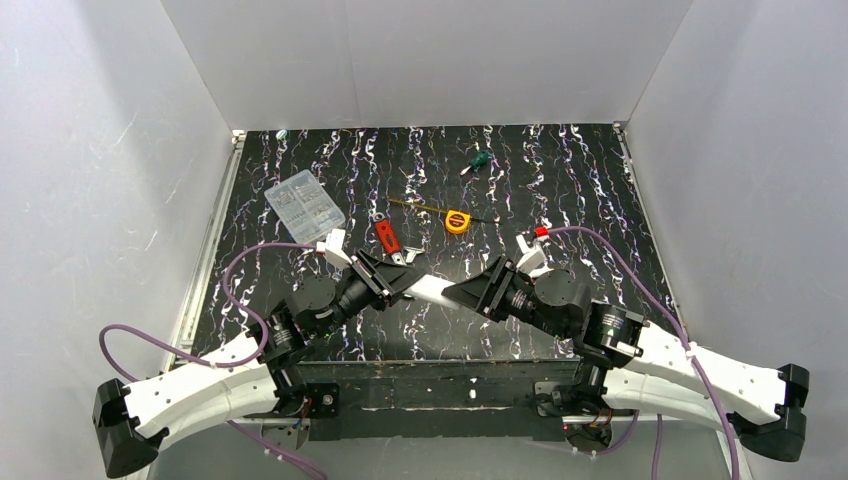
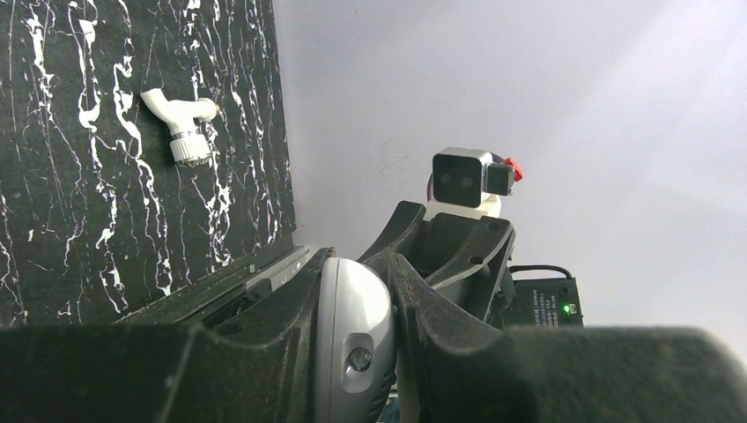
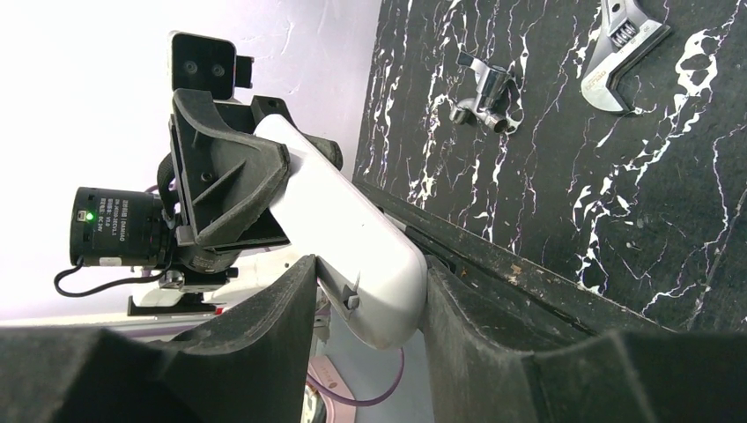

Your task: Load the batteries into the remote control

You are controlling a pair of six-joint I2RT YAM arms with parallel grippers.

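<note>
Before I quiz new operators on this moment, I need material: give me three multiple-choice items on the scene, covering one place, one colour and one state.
1. Where on the table does the clear parts box lie?
A. on its left side
B. on its right side
C. at the near edge, between the arm bases

2. What colour is the tape measure?
A. blue
B. yellow
C. white

3. How do the jaws of the left gripper stand?
A. wide open over the table
B. shut on nothing
C. shut on the remote control

Answers:
1 A, since the top view shows the box left of all the tools.
2 B, since its round case is plainly yellow.
3 C, since the left wrist view shows the white handset pinched between the jaws.
</note>
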